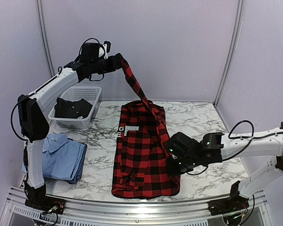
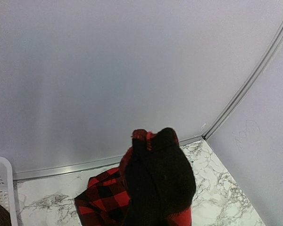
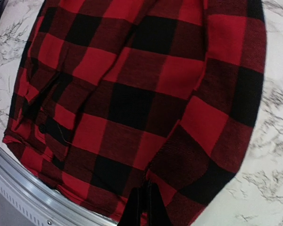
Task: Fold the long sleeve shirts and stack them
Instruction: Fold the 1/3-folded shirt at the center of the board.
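The red-and-black buffalo-check flannel shirt (image 1: 141,155) lies flat mid-way across the marble table (image 1: 198,122), white block lettering partly hidden (only "G" and "E" read). The left gripper (image 1: 119,62) pinches its sleeve aloft, and the right gripper (image 1: 172,162) clamps its right edge. The folded light blue collared shirt (image 1: 61,155) lies at the table's left.

Top camera overlooks the whole table (image 1: 198,123) from behind; the right wrist camera crowds close on the flannel shirt (image 1: 141,157), while the left one sees mostly the gray back wall.

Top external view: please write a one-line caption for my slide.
Left gripper holds a sleeve of the red-and-black flannel shirt high while right gripper grips its side edge.
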